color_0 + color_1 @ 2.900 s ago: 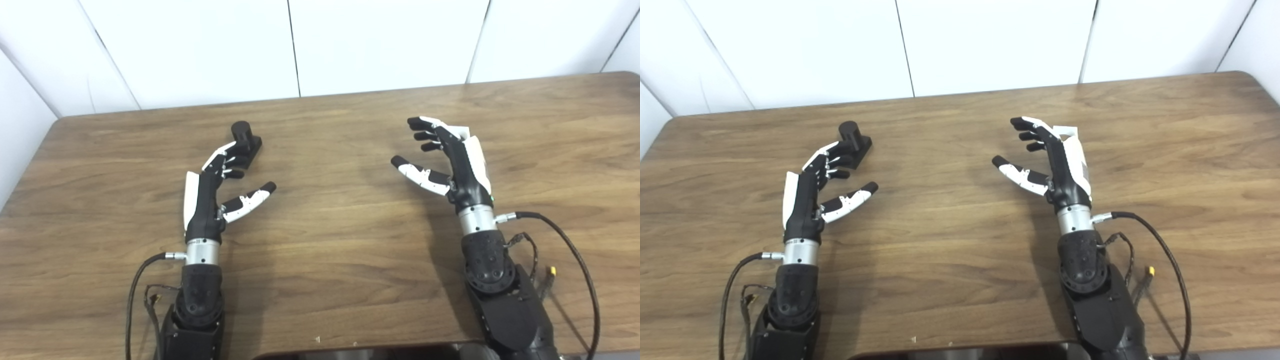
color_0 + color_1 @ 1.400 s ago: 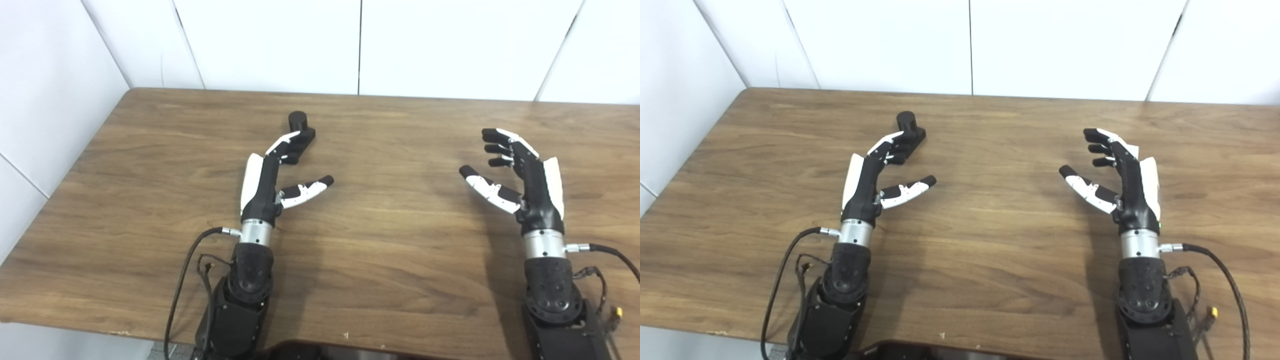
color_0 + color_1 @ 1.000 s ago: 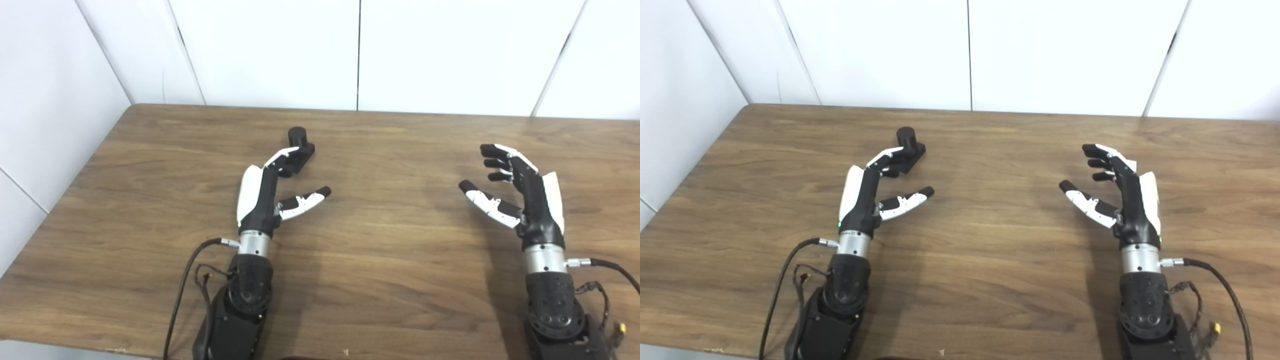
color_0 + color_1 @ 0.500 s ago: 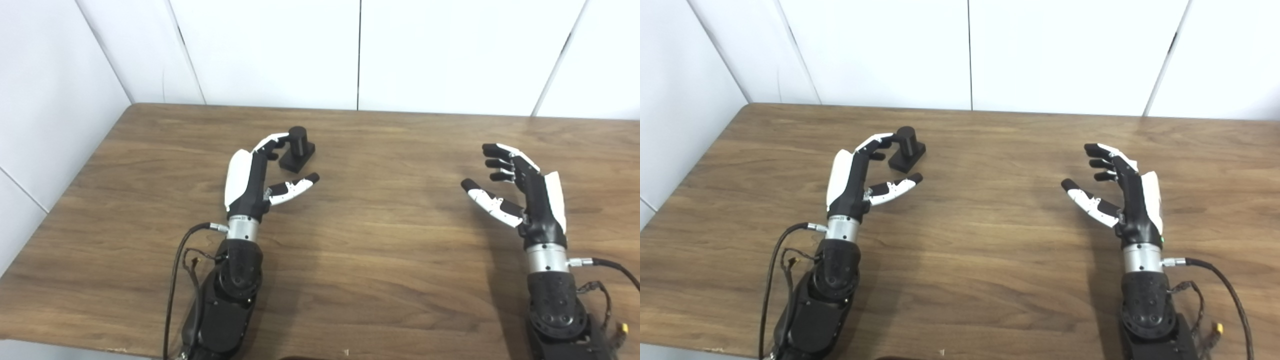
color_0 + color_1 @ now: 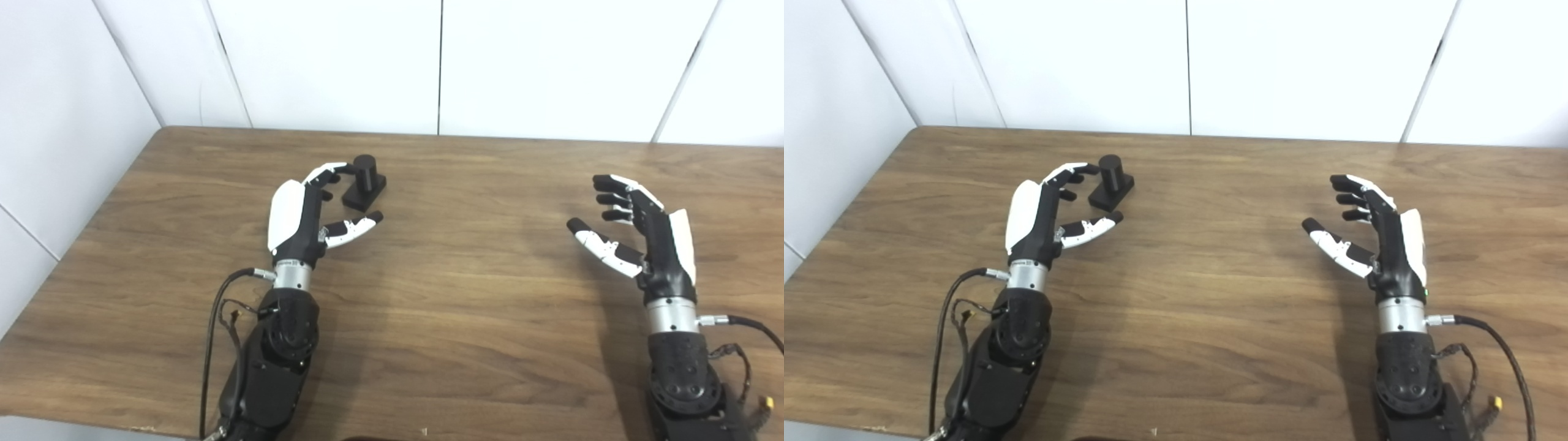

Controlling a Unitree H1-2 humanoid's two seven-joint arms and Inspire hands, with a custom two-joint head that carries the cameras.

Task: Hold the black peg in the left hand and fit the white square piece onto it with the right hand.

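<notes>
Left hand (image 5: 303, 211), fingers spread around the peg (image 5: 365, 182), could tip it; right hand (image 5: 643, 236) spread, empty.

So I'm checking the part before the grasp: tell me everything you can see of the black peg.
The black peg is matte black all over, plastic by the look: a short upright cylinder on a flat oblong base. It stands on the wooden table, left of centre and toward the far edge. The left robot hand is open around it, fingers curled by the cylinder and thumb just in front of the base; whether they touch cannot be told.
</notes>
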